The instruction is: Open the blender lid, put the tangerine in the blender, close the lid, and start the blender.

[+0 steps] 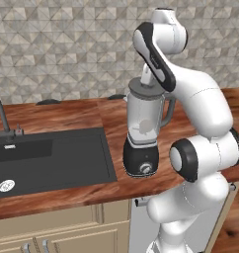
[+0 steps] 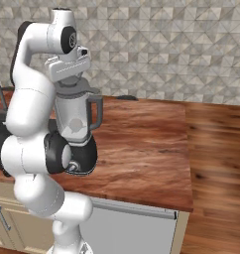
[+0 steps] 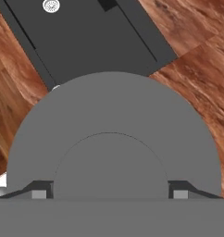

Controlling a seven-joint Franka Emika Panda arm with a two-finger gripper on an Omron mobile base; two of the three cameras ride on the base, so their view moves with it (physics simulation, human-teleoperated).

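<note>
Blender stands upright on the wooden counter, long axis vertical, just right of the black sink. Rounded black base down, silver front knob facing the counter's front edge; side handle points right, away from the sink. Clear grey jar shows a pale rounded shape inside, too faint to name. Blender lid sits flat on the jar's rim, dark grey, its face level and its raised knob pointing straight up. Gripper is directly above the lid, hand pointing down along the blender's axis. In the hand view the lid's round top spreads wide below the camera, the knob centred between the two finger tips, one tip at each side of the knob and right up against its edge. Jaws stand spread to the knob's width; whether they actually press on it cannot be told. From the right base view the hand hangs close over the lid, hiding the knob.
</note>
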